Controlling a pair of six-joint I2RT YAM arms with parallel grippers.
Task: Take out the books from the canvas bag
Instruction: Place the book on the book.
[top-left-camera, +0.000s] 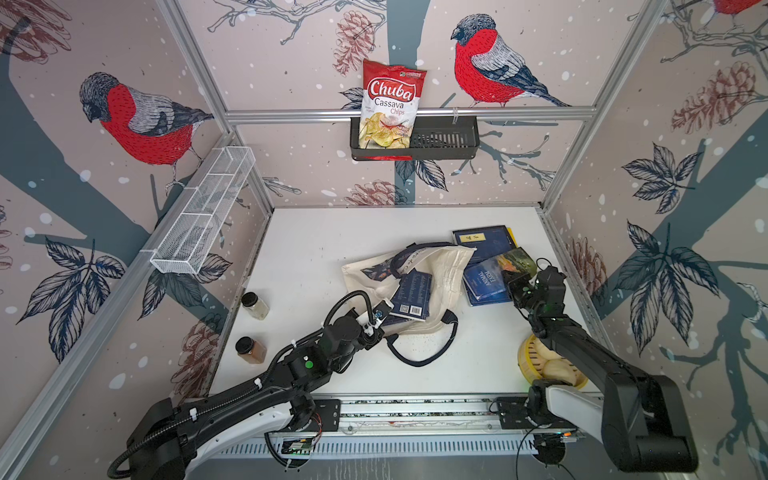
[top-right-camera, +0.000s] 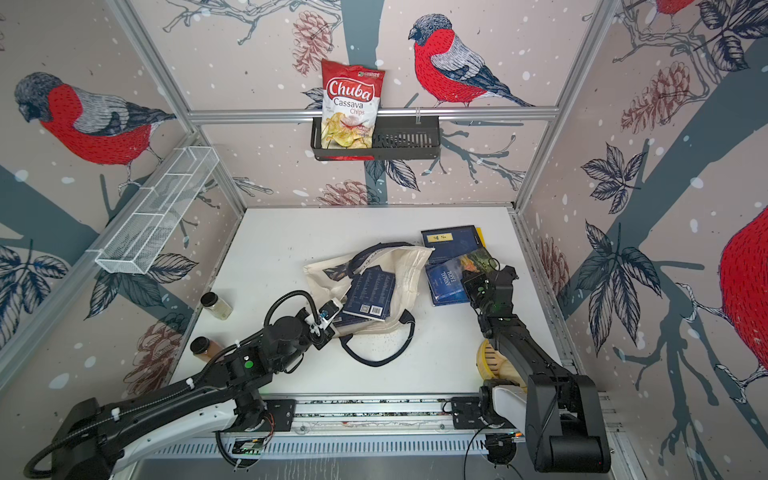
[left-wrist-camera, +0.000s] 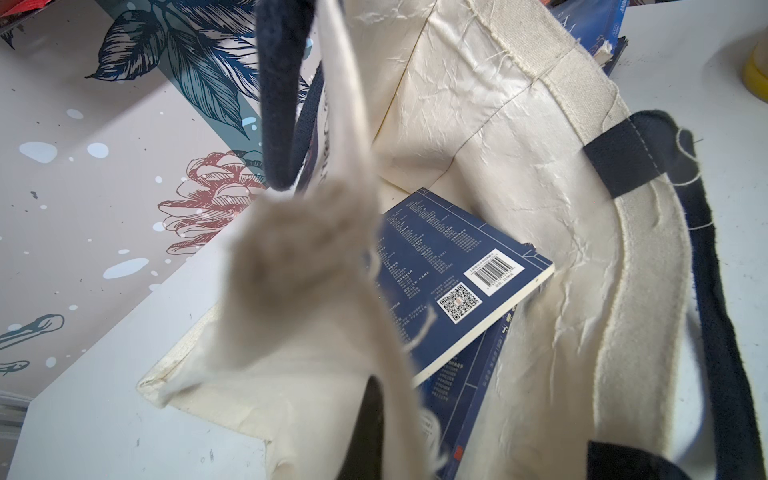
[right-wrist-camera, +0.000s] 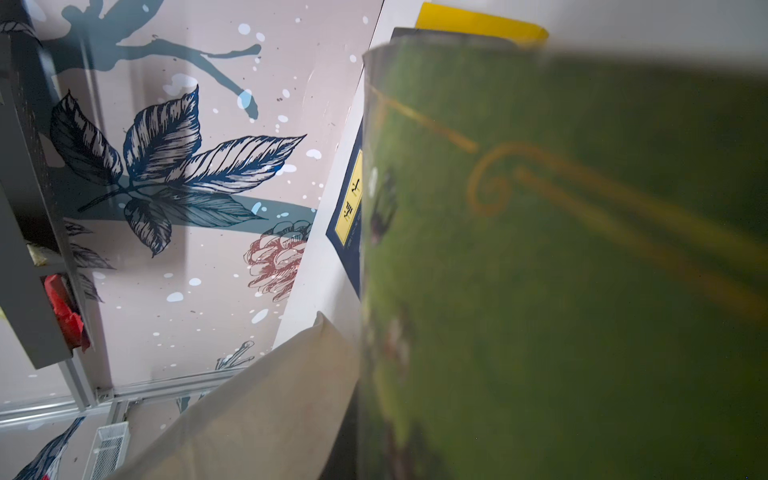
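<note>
Pinching the limp canvas bag (top-left-camera: 444, 270) by its rim with our left gripper (top-left-camera: 380, 310), right gripper (top-left-camera: 510, 277) clamped on a bendy green book (top-left-camera: 517, 259), we judge the navy books (top-left-camera: 411, 291) inside light, best gripped near their spines

Cream canvas bag (top-left-camera: 446, 274) lying open, navy books (top-left-camera: 409, 296) inside, other books (top-left-camera: 482, 283) beside

Past the left gripper (top-left-camera: 380, 312) jaws, the bag (top-left-camera: 444, 270) mouth was open, its floor taken by two books (left-wrist-camera: 449, 266). Ahead of the right gripper (top-left-camera: 510, 277) jaws, passage was blocked by a green book (right-wrist-camera: 561, 270) and a pile (top-left-camera: 484, 241). Between both pairs of jaws, the bag and books lay.
</note>
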